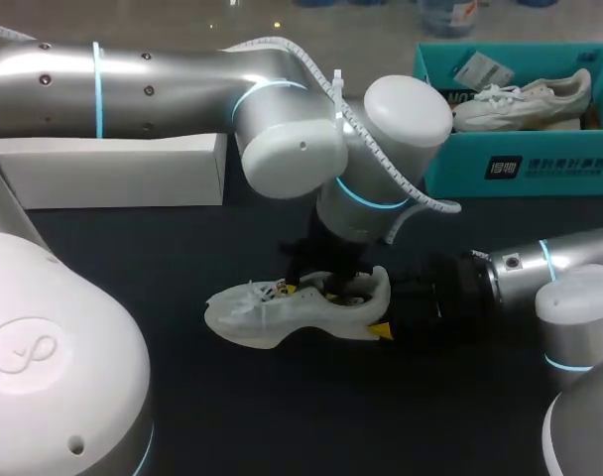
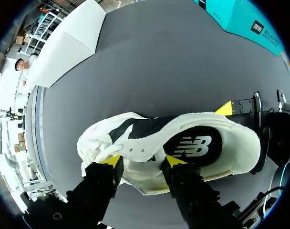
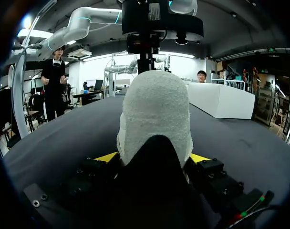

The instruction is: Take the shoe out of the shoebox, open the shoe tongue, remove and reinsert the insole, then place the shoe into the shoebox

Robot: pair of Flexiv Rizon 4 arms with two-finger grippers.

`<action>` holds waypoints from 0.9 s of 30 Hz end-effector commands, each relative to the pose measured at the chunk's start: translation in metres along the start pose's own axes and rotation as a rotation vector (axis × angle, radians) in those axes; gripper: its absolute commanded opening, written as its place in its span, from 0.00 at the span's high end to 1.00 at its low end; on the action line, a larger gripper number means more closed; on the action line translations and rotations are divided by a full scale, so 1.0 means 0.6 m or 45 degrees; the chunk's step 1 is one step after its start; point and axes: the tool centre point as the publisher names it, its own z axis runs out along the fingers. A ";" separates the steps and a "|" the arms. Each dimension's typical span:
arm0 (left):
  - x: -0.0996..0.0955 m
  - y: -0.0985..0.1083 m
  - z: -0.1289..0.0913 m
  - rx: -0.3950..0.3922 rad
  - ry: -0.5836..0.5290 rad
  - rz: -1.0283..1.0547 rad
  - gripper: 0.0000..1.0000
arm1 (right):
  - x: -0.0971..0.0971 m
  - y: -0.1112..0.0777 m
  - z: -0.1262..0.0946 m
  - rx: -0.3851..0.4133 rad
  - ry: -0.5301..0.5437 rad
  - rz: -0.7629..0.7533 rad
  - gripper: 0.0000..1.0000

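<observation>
The white shoe (image 1: 272, 315) stands on the black table, toe to the left, its black insole (image 2: 192, 145) showing through the opening. My left gripper (image 1: 326, 288) hangs over its middle. In the left wrist view that gripper (image 2: 144, 161) is open, with its yellow tips on either side of the tongue. My right gripper (image 1: 381, 309) comes in from the right and is shut on the heel. In the right wrist view the shoe's heel (image 3: 157, 109) rises between both yellow tips of the right gripper (image 3: 154, 157).
The teal shoebox (image 1: 520, 169) sits at the back right with a second white shoe (image 1: 525, 99) inside. A long white box (image 1: 113, 169) lies at the back left, under my left arm.
</observation>
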 end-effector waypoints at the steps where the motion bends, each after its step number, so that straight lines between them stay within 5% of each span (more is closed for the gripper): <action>1: -0.027 0.000 -0.008 0.007 0.031 -0.004 1.00 | 0.005 -0.005 0.007 0.005 -0.002 0.002 1.00; 19: -0.140 -0.021 -0.035 0.007 0.137 -0.088 0.97 | 0.005 -0.005 0.007 0.005 -0.002 0.002 1.00; 21: -0.146 -0.020 -0.037 0.002 0.148 -0.087 0.86 | 0.005 -0.005 0.007 0.005 -0.002 0.002 1.00; 25: -0.144 -0.016 -0.040 -0.010 0.168 -0.067 0.45 | 0.005 -0.005 0.007 0.005 -0.002 0.002 1.00; 27: -0.136 -0.016 -0.039 -0.020 0.165 -0.050 0.06 | 0.005 -0.005 0.007 0.005 -0.002 0.002 1.00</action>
